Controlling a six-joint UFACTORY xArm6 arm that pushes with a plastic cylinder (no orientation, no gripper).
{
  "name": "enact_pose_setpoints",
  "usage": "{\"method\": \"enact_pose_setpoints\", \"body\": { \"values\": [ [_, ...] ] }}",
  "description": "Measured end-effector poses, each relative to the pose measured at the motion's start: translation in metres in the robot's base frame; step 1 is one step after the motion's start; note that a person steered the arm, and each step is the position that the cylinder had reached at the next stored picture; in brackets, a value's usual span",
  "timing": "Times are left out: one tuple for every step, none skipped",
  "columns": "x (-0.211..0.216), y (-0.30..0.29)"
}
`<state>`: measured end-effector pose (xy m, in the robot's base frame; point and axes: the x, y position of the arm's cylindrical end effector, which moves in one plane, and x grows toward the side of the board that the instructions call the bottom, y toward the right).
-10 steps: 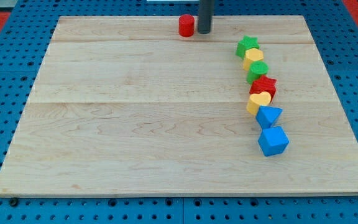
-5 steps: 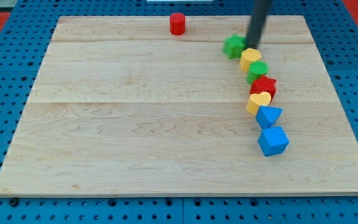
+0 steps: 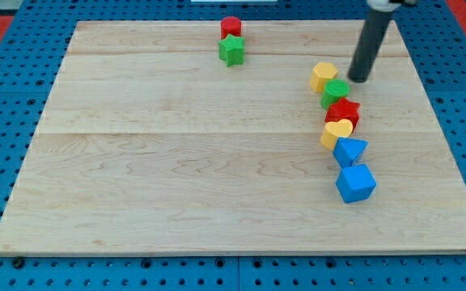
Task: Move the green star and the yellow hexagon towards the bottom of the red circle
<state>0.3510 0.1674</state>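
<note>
My tip, a bare rod with no jaws, stands right of the yellow hexagon, well apart from the green star touching the red circle.

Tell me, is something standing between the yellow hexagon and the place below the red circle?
The green star already sits directly below the red circle. Otherwise bare board lies between it and the yellow hexagon. My tip is at the hexagon's right.
</note>
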Motion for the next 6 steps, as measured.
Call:
{"method": "enact_pose_setpoints", "body": {
  "values": [
    [-0.016, -0.077],
    [-0.052, -0.073],
    [-0.051, -0.078],
    [-0.052, -0.107],
    [-0.056, -0.112],
    [-0.056, -0.109]
  ]
}}
